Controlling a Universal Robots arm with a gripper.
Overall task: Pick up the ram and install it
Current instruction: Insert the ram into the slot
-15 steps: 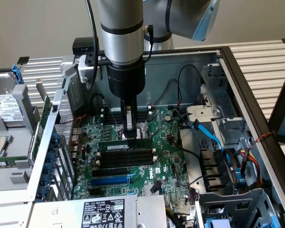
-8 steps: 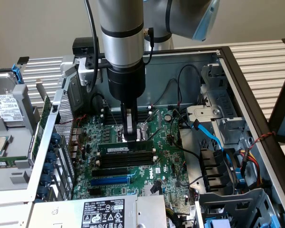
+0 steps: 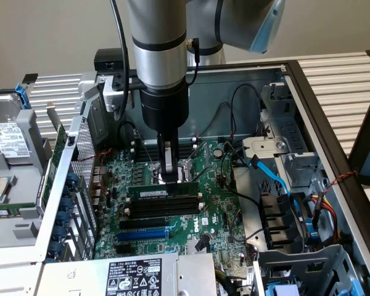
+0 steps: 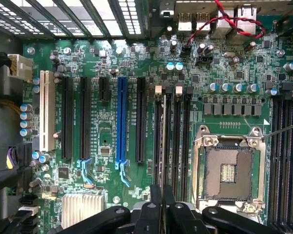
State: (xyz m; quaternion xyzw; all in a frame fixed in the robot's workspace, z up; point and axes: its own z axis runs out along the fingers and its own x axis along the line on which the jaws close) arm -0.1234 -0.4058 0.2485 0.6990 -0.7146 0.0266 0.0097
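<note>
The ram [image 3: 151, 193] is a dark-green stick with a small white label, held on edge just above the long black memory slots [image 3: 163, 211] on the motherboard. My gripper [image 3: 169, 179] comes straight down onto the stick's upper edge, right of its middle. In the wrist view the ram [image 4: 164, 136] appears edge-on as a thin pale line between black slots. It runs in between my two dark fingers [image 4: 156, 197], which are closed narrowly on either side of it.
A blue expansion slot [image 3: 142, 234] lies in front of the memory slots. The open CPU socket [image 4: 229, 170] sits beside them. Blue and black cables [image 3: 277, 179] and drive bays crowd the exterior view's right. The metal case wall [image 3: 61, 185] and a hard drive [image 3: 6, 142] stand at its left.
</note>
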